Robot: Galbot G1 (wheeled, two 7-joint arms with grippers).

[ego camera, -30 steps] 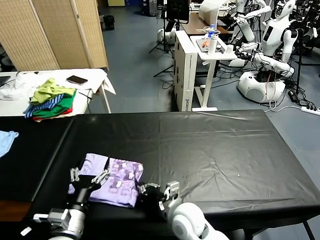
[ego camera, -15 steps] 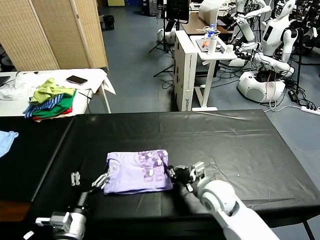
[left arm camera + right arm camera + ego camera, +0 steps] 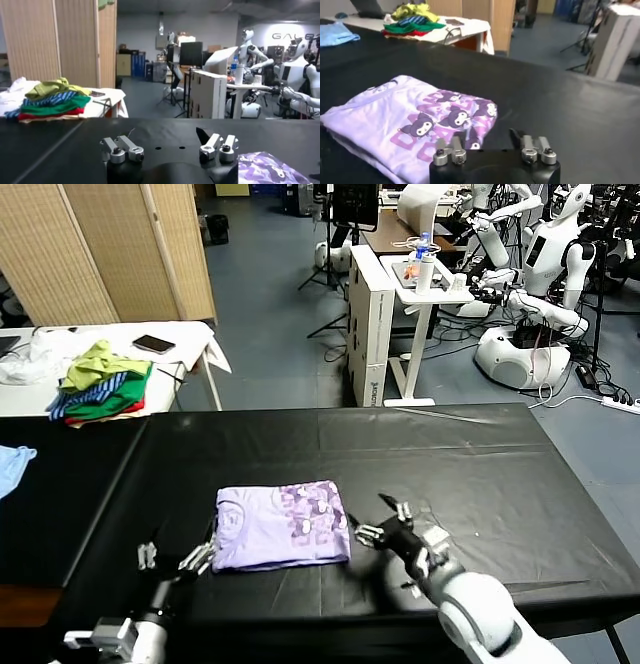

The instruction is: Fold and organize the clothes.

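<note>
1. While its fingers stand spread with nothing between them, the right tool (image 3: pixel 385 519) sits just beside the right edge of the folded pale lavender cotton T-shirt (image 3: pixel 280 525), apart from the cloth.
2. Spread as well and holding nothing, the left tool (image 3: pixel 175 556) hovers at the T-shirt's near left corner.
3. Folded into a flat rectangle, the T-shirt lies on the black worktop (image 3: pixel 450 464), its darker purple cartoon print facing up on the right half.
4. Farther left, a green, yellow and striped pile of garments (image 3: pixel 100 381) rests on a white table (image 3: pixel 190 334).
</note>
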